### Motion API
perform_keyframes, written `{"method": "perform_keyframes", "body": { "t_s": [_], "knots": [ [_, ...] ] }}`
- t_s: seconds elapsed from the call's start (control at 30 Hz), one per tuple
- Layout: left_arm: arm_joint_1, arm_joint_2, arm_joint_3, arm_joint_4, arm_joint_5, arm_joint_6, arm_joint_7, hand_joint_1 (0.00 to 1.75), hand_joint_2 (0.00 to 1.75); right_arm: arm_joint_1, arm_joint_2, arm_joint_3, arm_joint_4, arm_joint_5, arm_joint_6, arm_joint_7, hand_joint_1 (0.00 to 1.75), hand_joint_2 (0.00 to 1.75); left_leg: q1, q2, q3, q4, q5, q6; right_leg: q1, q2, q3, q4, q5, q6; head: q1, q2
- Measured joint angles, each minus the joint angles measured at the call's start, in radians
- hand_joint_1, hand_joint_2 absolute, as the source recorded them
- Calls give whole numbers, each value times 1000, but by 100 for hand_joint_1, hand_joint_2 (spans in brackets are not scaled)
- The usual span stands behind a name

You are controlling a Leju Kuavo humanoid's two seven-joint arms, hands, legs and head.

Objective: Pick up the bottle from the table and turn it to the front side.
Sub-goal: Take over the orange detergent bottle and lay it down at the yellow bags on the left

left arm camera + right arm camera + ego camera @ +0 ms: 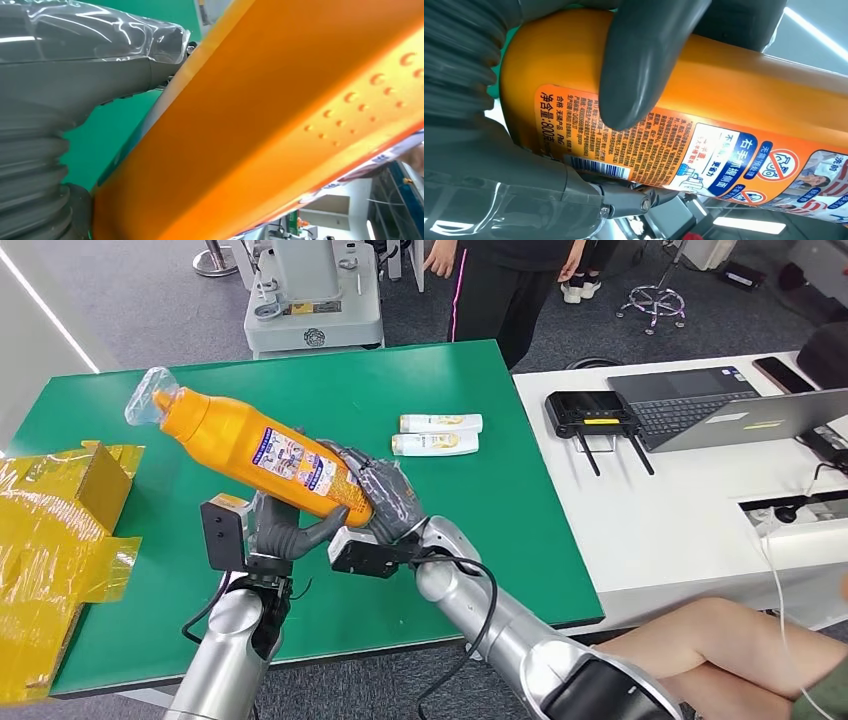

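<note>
We hold the large orange plastic bottle with a printed back label (255, 452) in the air above the green table (480, 540), base toward us, its plastic-wrapped cap tilted up and away to the left. Our right hand (385, 502) clasps the base end, thumb across the label's small print in the right wrist view. Our left hand (283, 532) sits under the body just beside it, thumb against the orange wall; whether its fingers truly close we cannot tell.

We judge the bottle rigid and fairly heavy if full, its smooth, glossy wall likely slippery. The base and lower body are the safest holds; the cap's loose film is not.

Farther off, two small white tubes (437, 434) lie side by side. Yellow crumpled wrapping (55, 540) crowds the left edge, and the table's middle offers room to turn.
</note>
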Motion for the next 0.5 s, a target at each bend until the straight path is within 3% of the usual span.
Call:
{"method": "perform_keyframes", "body": {
  "t_s": [0.5],
  "knots": [
    [-7,-7,0,43,0,-2,13,0,175,13,-2,-12,29,32,4,14,175,175,0,1,0,0,0,0,0,1,-1,0,0,0,0,0]
  ]
}}
